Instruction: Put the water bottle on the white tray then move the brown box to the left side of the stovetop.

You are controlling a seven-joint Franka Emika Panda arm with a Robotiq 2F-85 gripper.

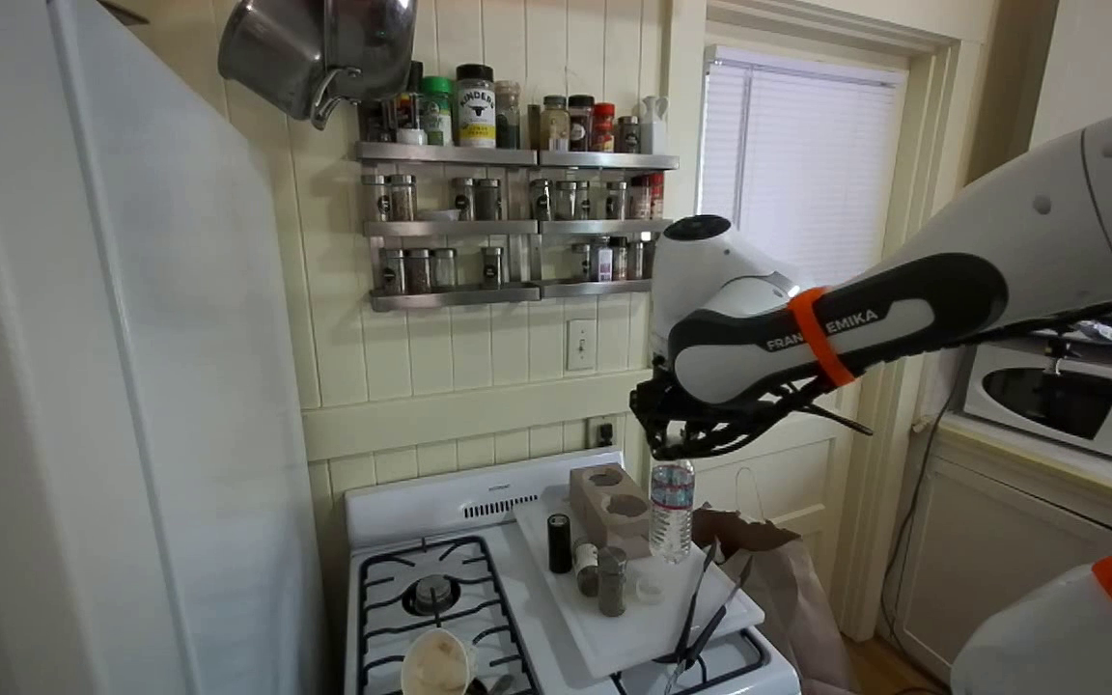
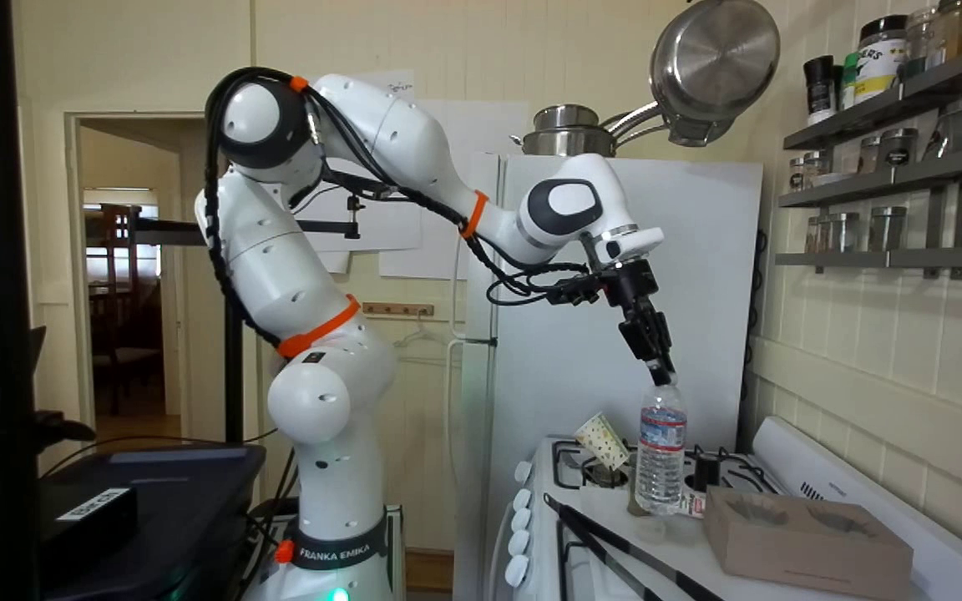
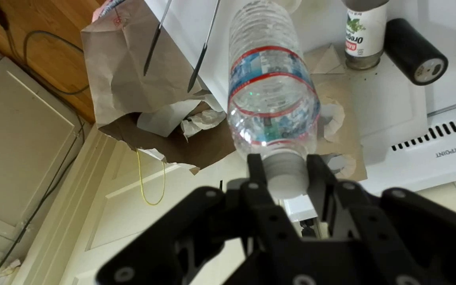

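My gripper point(image 3: 285, 168) is shut on the pale cap of the water bottle point(image 3: 273, 79). The bottle hangs upright below the fingers in both exterior views point(image 1: 672, 512) point(image 2: 661, 455). Its base is over the white tray point(image 1: 604, 642), close to its surface; I cannot tell if it touches. The tray lies across the right part of the stovetop point(image 1: 517, 569). The brown box point(image 1: 604, 512), with two torn round holes on top, sits on the tray's back part, beside the bottle. It also shows in an exterior view point(image 2: 807, 542) and behind the bottle in the wrist view point(image 3: 350, 134).
Black tongs point(image 2: 633, 547) lie at the tray's front. A black jar point(image 1: 559, 543) and spice jars point(image 1: 611, 579) are on the tray. A paper cup point(image 1: 436, 664) leans on the left burner. A paper bag point(image 1: 788, 598) stands right of the stove. Spice shelves point(image 1: 455, 228) hang on the wall.
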